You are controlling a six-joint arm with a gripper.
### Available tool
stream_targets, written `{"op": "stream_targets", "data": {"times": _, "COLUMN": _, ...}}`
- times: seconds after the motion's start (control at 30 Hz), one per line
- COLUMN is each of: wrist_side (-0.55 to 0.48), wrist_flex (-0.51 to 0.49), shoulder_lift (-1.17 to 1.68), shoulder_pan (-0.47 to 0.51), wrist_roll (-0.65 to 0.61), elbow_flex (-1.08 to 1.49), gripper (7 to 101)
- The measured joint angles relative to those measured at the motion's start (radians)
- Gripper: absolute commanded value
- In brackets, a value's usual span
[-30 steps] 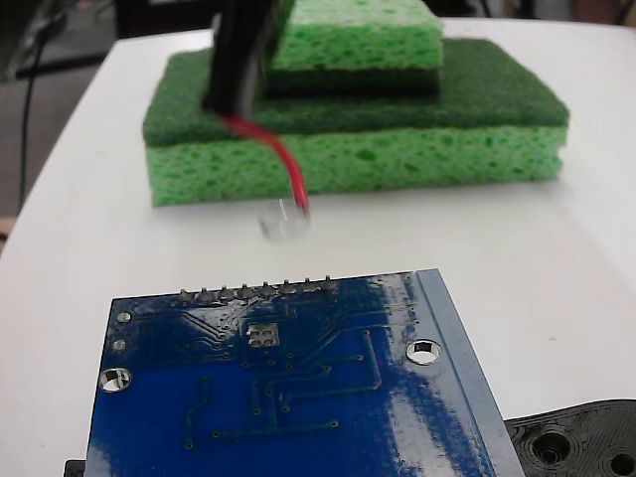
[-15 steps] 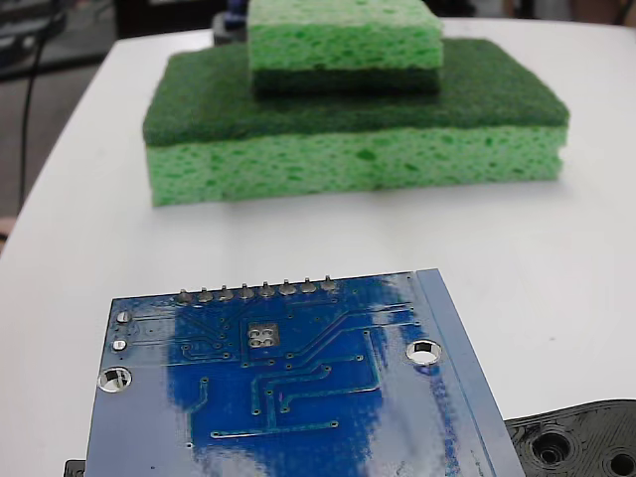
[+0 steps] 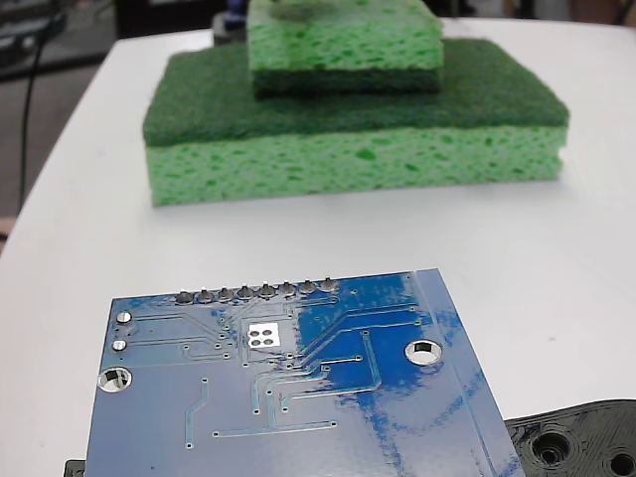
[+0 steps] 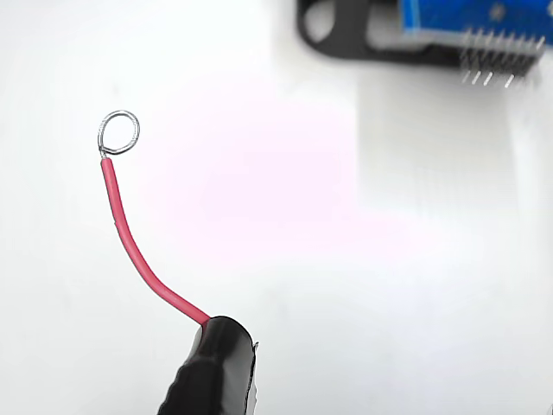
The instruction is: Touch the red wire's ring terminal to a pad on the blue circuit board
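Observation:
The blue circuit board (image 3: pixel 298 417) lies at the front of the fixed view. Its pad (image 3: pixel 263 336), a pale silver square with four dark holes, sits just below the row of grey solder points. No wire or gripper shows in that view. In the wrist view the red wire (image 4: pixel 130 242) curves up from a thick black sleeve (image 4: pixel 207 372) to the ring terminal (image 4: pixel 118 132), which hangs in the air over the white table. The sleeve runs off the bottom edge, where the fingers holding it are hidden. The blue circuit board (image 4: pixel 471 13) lies far off at the top right, with its pins showing.
Two stacked green sponges (image 3: pixel 358 149) stand behind the board in the fixed view. A black plastic piece with holes (image 3: pixel 581 442) lies at the board's right corner. In the wrist view the black plastic piece (image 4: pixel 346 39) shows beside the board. The table (image 3: pixel 556 268) is white.
A second ago the wire and its black sleeve hung before the sponges in the fixed view. They had left that view half a second ago and remain out. The glare on the board has shifted.

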Motion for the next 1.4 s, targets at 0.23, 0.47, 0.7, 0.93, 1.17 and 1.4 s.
{"op": "stream_targets", "data": {"times": 0.23, "wrist_side": 0.041, "wrist_flex": 0.009, "shoulder_lift": 0.006, "shoulder_pan": 0.002, "wrist_roll": 0.003, "elbow_flex": 0.044, "gripper": 100.3}}
{"op": "stream_targets", "data": {"times": 0.47, "wrist_side": 0.052, "wrist_flex": 0.009, "shoulder_lift": 0.006, "shoulder_pan": -0.002, "wrist_roll": 0.009, "elbow_flex": 0.048, "gripper": 100.3}}
{"op": "stream_targets", "data": {"times": 0.7, "wrist_side": 0.086, "wrist_flex": 0.009, "shoulder_lift": 0.006, "shoulder_pan": -0.048, "wrist_roll": 0.015, "elbow_flex": 0.048, "gripper": 100.3}}
{"op": "stream_targets", "data": {"times": 0.93, "wrist_side": 0.114, "wrist_flex": 0.008, "shoulder_lift": 0.006, "shoulder_pan": -0.057, "wrist_roll": 0.021, "elbow_flex": 0.048, "gripper": 100.3}}
{"op": "stream_targets", "data": {"times": 1.17, "wrist_side": 0.115, "wrist_flex": 0.008, "shoulder_lift": 0.006, "shoulder_pan": -0.058, "wrist_roll": 0.021, "elbow_flex": 0.048, "gripper": 100.3}}
{"op": "stream_targets", "data": {"times": 1.4, "wrist_side": 0.115, "wrist_flex": 0.008, "shoulder_lift": 0.006, "shoulder_pan": -0.063, "wrist_roll": 0.021, "elbow_flex": 0.048, "gripper": 100.3}}
